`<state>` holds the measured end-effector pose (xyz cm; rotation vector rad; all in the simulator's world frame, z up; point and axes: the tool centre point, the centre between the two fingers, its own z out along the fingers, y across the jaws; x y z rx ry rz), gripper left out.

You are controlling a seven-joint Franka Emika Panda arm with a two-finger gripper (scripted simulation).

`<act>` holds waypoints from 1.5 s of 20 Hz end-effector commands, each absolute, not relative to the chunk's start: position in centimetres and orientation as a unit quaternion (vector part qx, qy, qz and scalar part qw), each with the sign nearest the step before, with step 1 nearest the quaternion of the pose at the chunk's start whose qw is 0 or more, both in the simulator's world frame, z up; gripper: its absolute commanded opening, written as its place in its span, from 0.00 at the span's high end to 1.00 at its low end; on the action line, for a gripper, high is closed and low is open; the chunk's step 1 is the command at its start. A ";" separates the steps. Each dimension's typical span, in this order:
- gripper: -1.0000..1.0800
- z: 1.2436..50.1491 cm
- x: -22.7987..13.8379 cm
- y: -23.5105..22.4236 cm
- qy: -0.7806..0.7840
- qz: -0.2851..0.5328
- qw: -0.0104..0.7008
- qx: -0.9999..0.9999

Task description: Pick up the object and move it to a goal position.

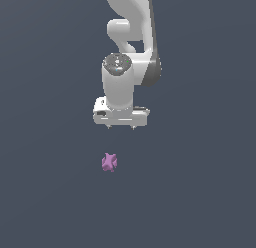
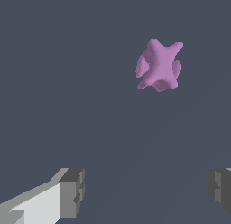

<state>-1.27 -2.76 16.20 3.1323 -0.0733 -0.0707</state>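
Exterior view: we see the object (image 1: 109, 162), a small purple-pink knobbly blob with stubby star-like points, lying alone on the dark grey-blue ground (image 1: 200, 192). It sits below the claw (image 1: 121, 127) in this picture, clear of the fingertips and slightly off toward the exterior view's left of the claw's midline, with open ground between the two. Nothing touches it.

In the wrist view we find the same object (image 2: 159, 66) ahead of the claw (image 2: 146, 191), well apart from both fingers and not between them. Its matte surface shows several rounded lobes jutting out in different directions.

We see the claw spread wide: one grey finger pad (image 2: 72, 193) on a white finger stands far from the other pad (image 2: 220, 190), which is partly cut off at the picture's edge, and only bare ground shows in the gap between them. The claw grips nothing.

Above the claw, in the exterior view, we see the white arm (image 1: 127, 52) rising out of the frame, its wrist pointing straight down.
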 end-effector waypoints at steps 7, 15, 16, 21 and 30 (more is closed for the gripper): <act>0.04 17.2 -0.8 -1.0 0.007 -0.016 0.006 1.000; 0.04 17.5 -0.5 -0.5 0.015 -0.013 0.007 1.000; 0.04 17.4 -0.3 -0.6 0.015 -0.013 0.007 1.000; 0.04 16.8 0.8 -1.3 0.005 -0.012 0.005 1.000; 0.04 14.1 4.5 -3.9 -0.029 -0.007 0.002 1.000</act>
